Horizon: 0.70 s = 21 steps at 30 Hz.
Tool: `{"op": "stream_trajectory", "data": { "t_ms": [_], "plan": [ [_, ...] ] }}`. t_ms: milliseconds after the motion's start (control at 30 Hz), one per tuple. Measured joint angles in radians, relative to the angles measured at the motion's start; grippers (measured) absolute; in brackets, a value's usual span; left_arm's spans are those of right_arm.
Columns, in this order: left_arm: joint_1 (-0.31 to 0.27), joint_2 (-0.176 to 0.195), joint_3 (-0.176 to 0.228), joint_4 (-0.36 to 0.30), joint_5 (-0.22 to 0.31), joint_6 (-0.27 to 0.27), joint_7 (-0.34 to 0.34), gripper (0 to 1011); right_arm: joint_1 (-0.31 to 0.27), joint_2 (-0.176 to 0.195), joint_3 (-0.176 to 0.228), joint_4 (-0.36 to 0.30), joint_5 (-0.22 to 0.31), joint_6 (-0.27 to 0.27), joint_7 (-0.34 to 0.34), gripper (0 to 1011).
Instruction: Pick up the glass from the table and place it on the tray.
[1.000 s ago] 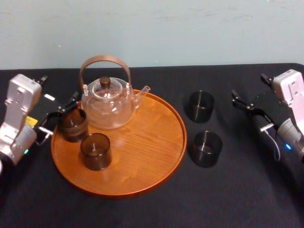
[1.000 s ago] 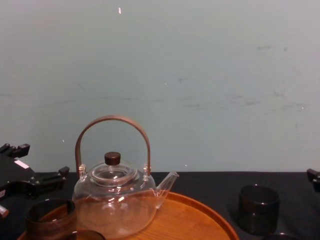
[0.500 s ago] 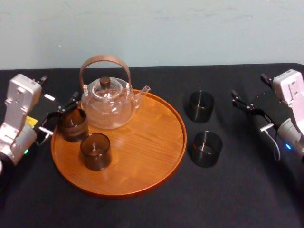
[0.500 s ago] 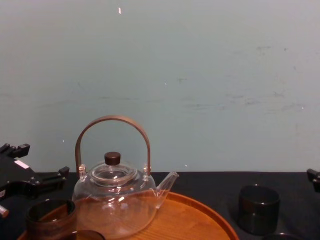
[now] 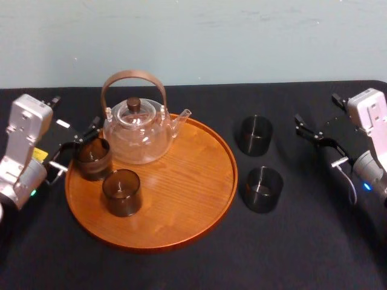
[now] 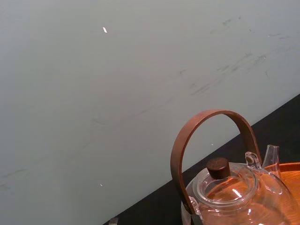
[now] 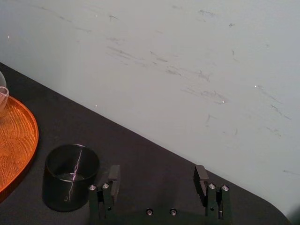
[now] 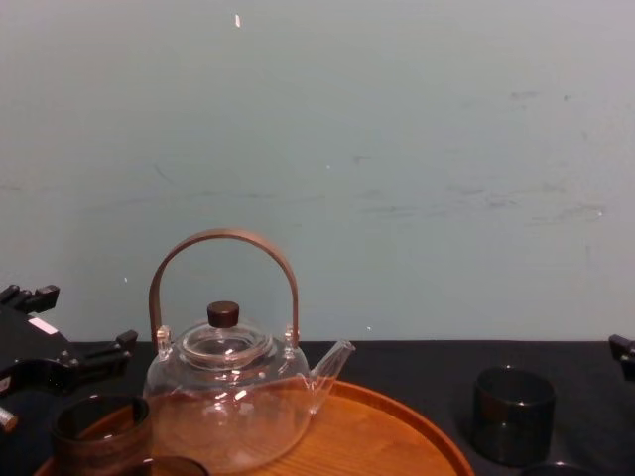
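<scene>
Two dark glasses stand on the surface (image 5: 193, 266) at the tray's (image 5: 181, 193) 3 o'clock. We log them as the far glass (image 5: 254, 135) and the near glass (image 5: 263, 189); they stand close together but apart, both clear of the rim.

Two more stand on the tray, a rim glass (image 5: 92, 158) at 9 to 10 o'clock and an inner glass (image 5: 121, 192) toward 8 o'clock. A clear teapot (image 5: 136, 130) with a brown hoop handle sits at 11 o'clock.

The left end effector (image 5: 72, 148) is at the tray's 9 o'clock edge, fingers spread beside the rim glass. We cannot tell whether they touch it.

The right end effector (image 7: 157, 173) hovers at the far glass's 3 o'clock, apart from it, fingers wide and holding nothing.
</scene>
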<state>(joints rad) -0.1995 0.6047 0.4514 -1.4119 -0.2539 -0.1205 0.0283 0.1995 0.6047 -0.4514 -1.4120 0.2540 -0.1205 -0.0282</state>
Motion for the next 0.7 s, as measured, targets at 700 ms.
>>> {"op": "stream_trajectory", "data": {
  "t_ms": [700],
  "plan": [
    [0.000, 0.000, 0.000, 0.000, 0.000, 0.000, 0.000, 1001, -0.026, -0.006, 0.052, -0.041, 0.041, 0.034, 0.067, 1002]
  ]
}}
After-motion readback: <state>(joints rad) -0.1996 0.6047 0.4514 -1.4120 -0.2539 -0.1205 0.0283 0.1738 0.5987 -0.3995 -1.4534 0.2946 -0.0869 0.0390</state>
